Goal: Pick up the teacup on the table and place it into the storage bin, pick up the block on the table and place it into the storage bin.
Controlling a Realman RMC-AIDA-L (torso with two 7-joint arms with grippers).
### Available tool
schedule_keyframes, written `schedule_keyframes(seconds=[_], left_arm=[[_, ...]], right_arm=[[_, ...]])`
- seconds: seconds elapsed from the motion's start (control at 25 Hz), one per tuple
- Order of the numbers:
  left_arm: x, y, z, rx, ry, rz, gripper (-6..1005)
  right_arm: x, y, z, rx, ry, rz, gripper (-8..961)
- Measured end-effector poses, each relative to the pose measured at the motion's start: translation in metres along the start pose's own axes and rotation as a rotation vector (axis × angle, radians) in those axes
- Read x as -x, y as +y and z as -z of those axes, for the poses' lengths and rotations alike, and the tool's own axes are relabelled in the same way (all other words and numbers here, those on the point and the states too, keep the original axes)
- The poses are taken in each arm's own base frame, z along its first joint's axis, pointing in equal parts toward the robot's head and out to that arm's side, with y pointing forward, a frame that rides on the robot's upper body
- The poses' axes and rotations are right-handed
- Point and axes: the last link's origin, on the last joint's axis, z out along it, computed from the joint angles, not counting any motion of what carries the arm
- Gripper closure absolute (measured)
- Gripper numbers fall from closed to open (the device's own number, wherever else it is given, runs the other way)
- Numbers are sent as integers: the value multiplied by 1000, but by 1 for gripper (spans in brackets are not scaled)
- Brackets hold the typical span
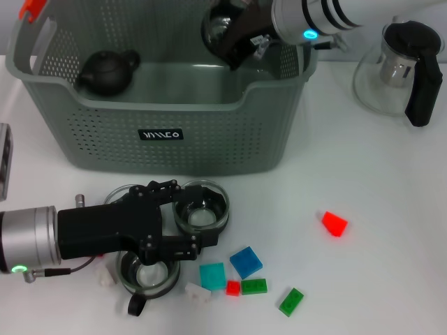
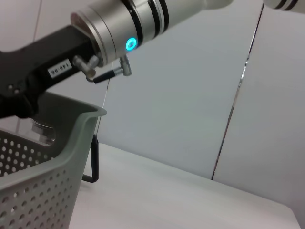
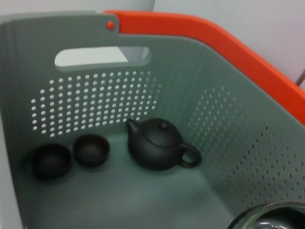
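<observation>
Left gripper (image 1: 183, 225) is lying low over the white table (image 1: 391, 209), just in front of the storage bin (image 1: 167, 132), its black fingers spread at a clear glass teacup (image 1: 201, 208) that is sitting upright, mouth up; whether the pads are touching the glass or are still above it cannot be told. A second glass cup (image 1: 148, 273) is standing under the gripper body nearer the robot, its dark handle sticking out toward the table's near edge. Right gripper (image 1: 234, 31) is hanging over the bin's far right corner, pinching a glass teacup (image 1: 222, 29) whose mouth is tilting toward the bin's inside. Inside the bin, a dark teapot (image 3: 159, 145) is sitting upright, spout and handle lying along the bin's long axis, with two small dark cups (image 3: 71, 157) beside its spout end. Loose blocks are lying flat to the right of the left gripper: blue (image 1: 246, 262), teal (image 1: 212, 276), green (image 1: 291, 301) and a red wedge (image 1: 334, 223) well apart. A glass pitcher (image 1: 398, 66) is standing right of the bin.
</observation>
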Motion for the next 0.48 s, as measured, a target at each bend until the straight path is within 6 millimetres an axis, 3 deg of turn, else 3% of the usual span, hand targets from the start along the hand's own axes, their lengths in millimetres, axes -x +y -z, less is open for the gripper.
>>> schedule_keyframes(seconds=[0.48], left_arm=[[1, 1, 1, -1, 2, 4, 169]], right_arm=[[-13, 3, -1, 21, 26, -26, 903]])
